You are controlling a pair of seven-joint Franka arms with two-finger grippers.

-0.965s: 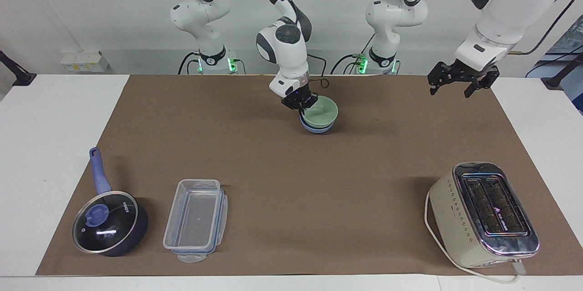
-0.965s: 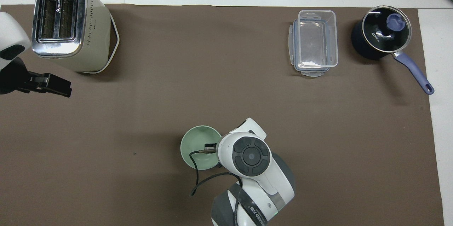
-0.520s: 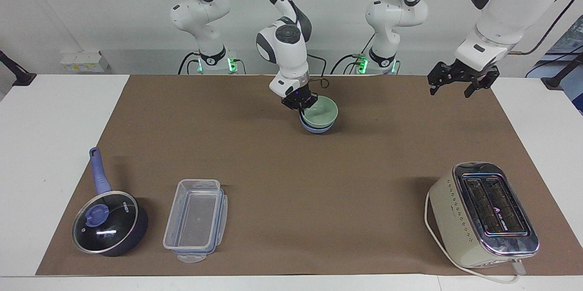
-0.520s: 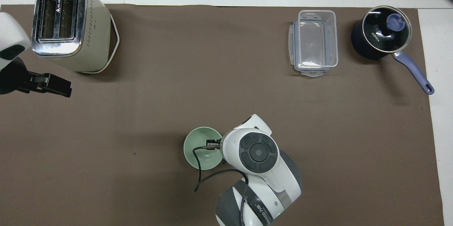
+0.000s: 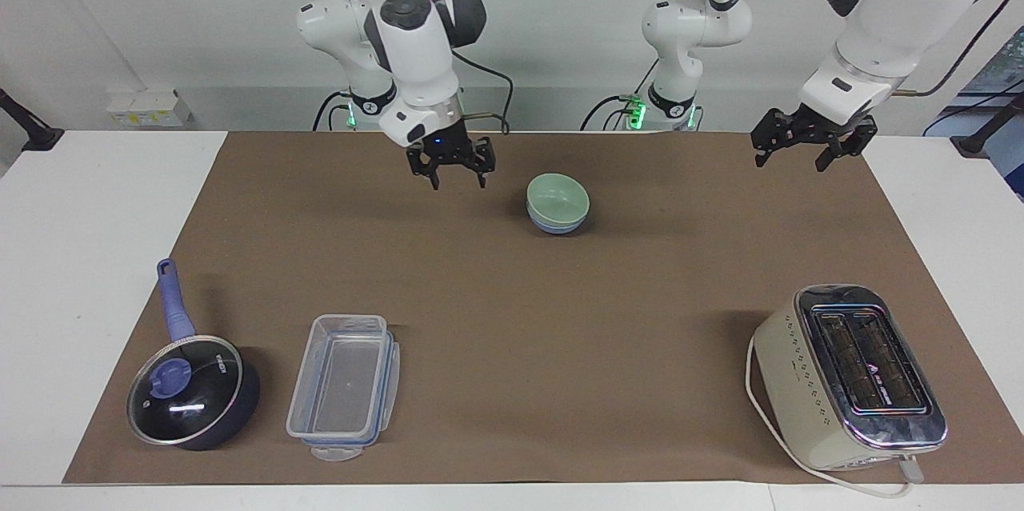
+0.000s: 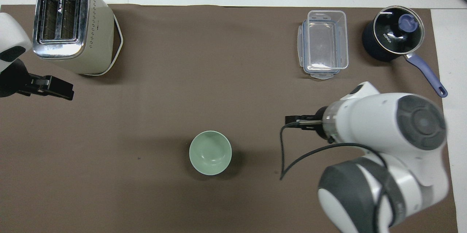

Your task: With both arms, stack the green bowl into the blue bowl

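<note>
The pale green bowl (image 5: 558,196) sits nested in the light blue bowl (image 5: 558,225) on the brown mat, near the robots' edge at mid-table. In the overhead view only the green bowl (image 6: 210,152) shows; the blue bowl is hidden under it. My right gripper (image 5: 458,181) is open and empty, raised over the mat beside the bowls, toward the right arm's end. My left gripper (image 5: 804,155) is open and empty, raised over the mat's edge at the left arm's end, where it waits.
A cream toaster (image 5: 848,375) stands at the left arm's end, farther from the robots than the bowls. A clear lidded container (image 5: 344,387) and a dark blue lidded saucepan (image 5: 192,391) stand toward the right arm's end. The brown mat (image 5: 560,319) covers the table.
My right gripper let go of the green bowl's rim, opened, rose and moved toward the right arm's end. The green bowl stays in the blue bowl. The left arm has not moved.
</note>
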